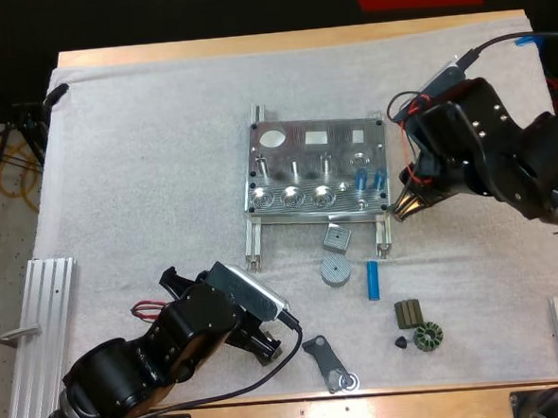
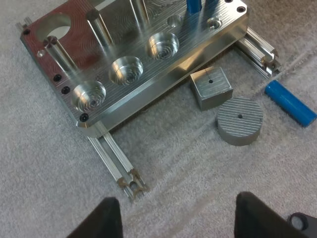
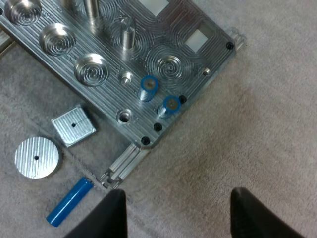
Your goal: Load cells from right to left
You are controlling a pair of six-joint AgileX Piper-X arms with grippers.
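The metal fixture (image 1: 314, 164) lies mid-mat, with two blue cylinders (image 1: 370, 178) standing in its right end (image 3: 148, 87) (image 3: 169, 105). A third blue cylinder (image 1: 372, 280) lies loose on the mat in front of the fixture (image 2: 290, 102) (image 3: 69, 202). My right gripper (image 1: 407, 206) hovers open just off the fixture's right front corner (image 3: 176, 218), nothing between its fingers. Open as well, my left gripper (image 1: 266, 344) hangs well above the mat's front left (image 2: 173, 223), short of the fixture (image 2: 148, 54) and holding nothing.
A grey square block (image 1: 337, 236) and a ribbed round disc (image 1: 334, 270) sit in front of the fixture. Small dark parts (image 1: 417, 324) lie at the front right, and a black bracket (image 1: 328, 362) near the front edge. Aluminium rails (image 1: 39, 318) flank the mat.
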